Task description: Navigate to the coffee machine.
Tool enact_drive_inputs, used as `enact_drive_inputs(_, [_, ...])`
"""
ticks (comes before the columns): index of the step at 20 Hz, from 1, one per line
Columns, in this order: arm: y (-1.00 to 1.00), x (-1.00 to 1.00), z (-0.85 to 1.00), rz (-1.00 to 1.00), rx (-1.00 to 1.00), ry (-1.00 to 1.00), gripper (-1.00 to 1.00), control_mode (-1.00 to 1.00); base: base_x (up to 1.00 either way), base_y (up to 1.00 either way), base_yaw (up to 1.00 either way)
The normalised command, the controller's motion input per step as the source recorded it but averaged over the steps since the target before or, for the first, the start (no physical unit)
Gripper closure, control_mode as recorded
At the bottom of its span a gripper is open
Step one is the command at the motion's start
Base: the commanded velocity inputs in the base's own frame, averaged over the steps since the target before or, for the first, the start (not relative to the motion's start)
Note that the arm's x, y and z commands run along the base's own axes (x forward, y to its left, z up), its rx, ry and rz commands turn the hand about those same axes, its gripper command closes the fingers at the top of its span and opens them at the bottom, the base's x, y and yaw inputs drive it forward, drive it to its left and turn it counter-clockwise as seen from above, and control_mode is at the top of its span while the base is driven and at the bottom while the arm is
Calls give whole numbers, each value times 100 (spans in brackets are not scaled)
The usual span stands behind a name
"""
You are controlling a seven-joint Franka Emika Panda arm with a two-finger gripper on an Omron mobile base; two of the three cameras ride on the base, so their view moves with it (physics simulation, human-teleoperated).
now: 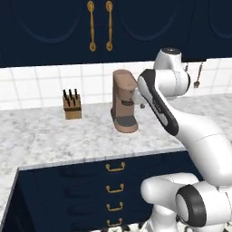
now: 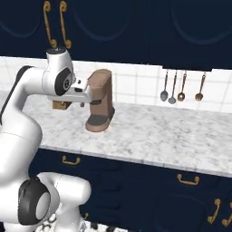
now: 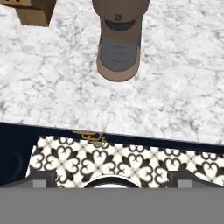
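— While I hold the base here, what stands near the coffee machine [image 1: 123, 100]?

— I see a knife block [image 1: 72, 105] to its left on the marble counter [image 1: 54, 136], well apart. Hanging utensils [image 2: 181, 87] show to its right on the tiled wall.

— And the arm?

— Folded high, hand just before the machine, looking down on its drip tray [image 3: 117, 54]. Whether the fingers are apart, I cannot tell.

From my right-side cam I've got the brown, tall-columned coffee machine [image 2: 99, 100] sitting on the white-grey marble counter [image 2: 172, 131], right against the white tiled wall [image 2: 136, 86]. My white arm [image 2: 50, 84] reaches across in front of its left side. Four metal utensils [image 2: 181, 86] hang well off to its right, dark navy cabinets [image 2: 136, 31] above.
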Motion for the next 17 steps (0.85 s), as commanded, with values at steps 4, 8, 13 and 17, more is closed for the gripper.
enact_drive_inputs(4, [0, 0, 0, 0, 0, 0, -100, 100, 92, 28, -27])
enact_drive_inputs(8, [0, 0, 0, 0, 0, 0, -100, 100, 72, 32, -15])
enact_drive_inputs(13, [0, 0, 0, 0, 0, 0, -100, 100, 72, 39, -1])
enact_drive_inputs(17, [0, 0, 0, 0, 0, 0, -100, 100, 69, 28, 0])
